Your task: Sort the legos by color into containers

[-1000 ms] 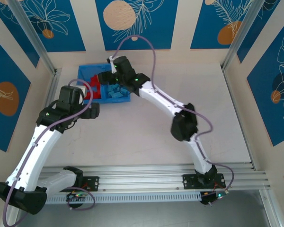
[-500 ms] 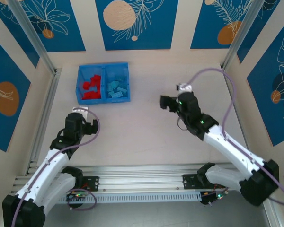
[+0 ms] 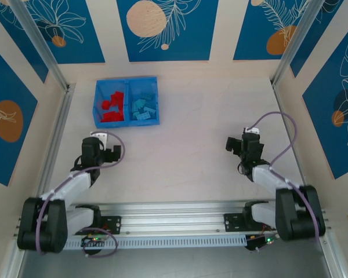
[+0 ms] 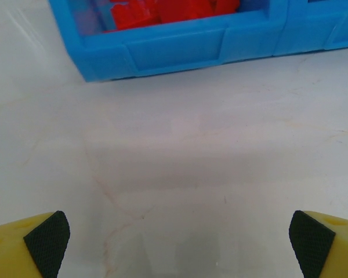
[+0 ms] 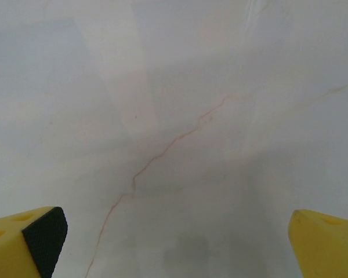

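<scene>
The blue tray [image 3: 97,104] stands at the far left of the table. Its left compartment holds the red legos [image 3: 112,108] and its right compartment holds the light blue legos [image 3: 144,108]. My left gripper [image 3: 112,153] rests low, well in front of the tray, open and empty. From the left wrist camera, the tray's front wall [image 4: 174,49] and some red legos [image 4: 162,8] lie ahead of the open left gripper [image 4: 180,243]. My right gripper [image 3: 233,143] sits at the near right, open over bare table [image 5: 180,243].
Metal rails [image 3: 52,150] run along the left and right table sides, and a rail frame [image 3: 174,211] crosses the near edge. Both arms are folded back close to their bases. The marbled tabletop [image 3: 180,145] spreads between the grippers.
Both arms have drawn back from the tray toward the near edge and folded down. The right gripper left the tray's blue compartment and now sits at the near right.
</scene>
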You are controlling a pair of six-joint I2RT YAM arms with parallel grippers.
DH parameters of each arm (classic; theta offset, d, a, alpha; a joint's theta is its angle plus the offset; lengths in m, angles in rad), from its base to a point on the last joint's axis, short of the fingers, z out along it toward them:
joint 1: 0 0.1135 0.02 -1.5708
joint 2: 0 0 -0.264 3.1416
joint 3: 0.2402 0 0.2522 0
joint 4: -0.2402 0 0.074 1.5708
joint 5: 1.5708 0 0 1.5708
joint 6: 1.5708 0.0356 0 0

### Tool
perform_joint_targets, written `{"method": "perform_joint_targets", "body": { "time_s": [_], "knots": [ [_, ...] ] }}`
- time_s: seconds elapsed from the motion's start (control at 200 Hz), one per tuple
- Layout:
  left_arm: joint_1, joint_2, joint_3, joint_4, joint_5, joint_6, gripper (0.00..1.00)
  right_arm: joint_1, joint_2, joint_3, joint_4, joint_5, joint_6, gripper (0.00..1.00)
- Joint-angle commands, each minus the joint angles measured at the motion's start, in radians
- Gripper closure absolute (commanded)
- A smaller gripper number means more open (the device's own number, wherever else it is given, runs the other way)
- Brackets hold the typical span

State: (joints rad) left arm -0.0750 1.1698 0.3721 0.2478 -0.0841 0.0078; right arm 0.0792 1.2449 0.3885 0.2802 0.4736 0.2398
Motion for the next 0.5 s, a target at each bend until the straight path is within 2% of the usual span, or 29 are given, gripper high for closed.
{"method": "perform_joint_targets", "body": {
  "time_s": [0.0, 0.1, 0.155, 0.185, 0.23, 0.275, 0.32, 0.37, 0.42, 0.455, 0.495],
  "knots": [
    [0.02, 0.118, 0.027, 0.253, 0.095, 0.015, 0.0, -0.021, 0.143, 0.097, 0.239, -0.147, -0.067, 0.0],
    [0.039, 0.249, 0.074, 0.393, 0.075, -0.001, 0.0, -0.034, 0.274, 0.159, 0.302, -0.191, -0.117, 0.01],
    [0.05, 0.328, 0.112, 0.394, 0.08, -0.008, 0.0, -0.046, 0.261, 0.155, 0.284, -0.218, -0.111, 0.0],
    [0.05, 0.356, 0.11, 0.449, 0.126, 0.014, 0.0, -0.054, 0.256, 0.117, 0.359, -0.252, -0.114, 0.0],
    [0.044, 0.339, 0.109, 0.409, 0.144, 0.032, 0.0, -0.078, 0.259, 0.035, 0.486, -0.347, -0.121, 0.01],
    [0.046, 0.349, 0.05, 0.522, 0.145, 0.032, 0.0, -0.089, 0.313, -0.022, 0.692, -0.368, -0.107, 0.0],
    [0.049, 0.396, -0.006, 0.703, 0.147, 0.016, 0.0, -0.093, 0.261, 0.024, 0.496, -0.36, -0.105, 0.01],
    [0.053, 0.358, 0.025, 0.576, 0.15, 0.024, 0.0, -0.079, 0.302, -0.007, 0.636, -0.34, -0.112, 0.01],
    [0.047, 0.379, 0.017, 0.627, 0.141, 0.026, 0.0, -0.068, 0.27, 0.02, 0.526, -0.319, -0.125, 0.01],
    [0.044, 0.364, 0.024, 0.585, 0.136, 0.029, 0.0, -0.064, 0.283, 0.013, 0.562, -0.318, -0.13, 0.01],
    [0.04, 0.374, 0.021, 0.612, 0.128, 0.031, 0.0, -0.065, 0.28, 0.016, 0.55, -0.32, -0.13, 0.0]
  ]
}}
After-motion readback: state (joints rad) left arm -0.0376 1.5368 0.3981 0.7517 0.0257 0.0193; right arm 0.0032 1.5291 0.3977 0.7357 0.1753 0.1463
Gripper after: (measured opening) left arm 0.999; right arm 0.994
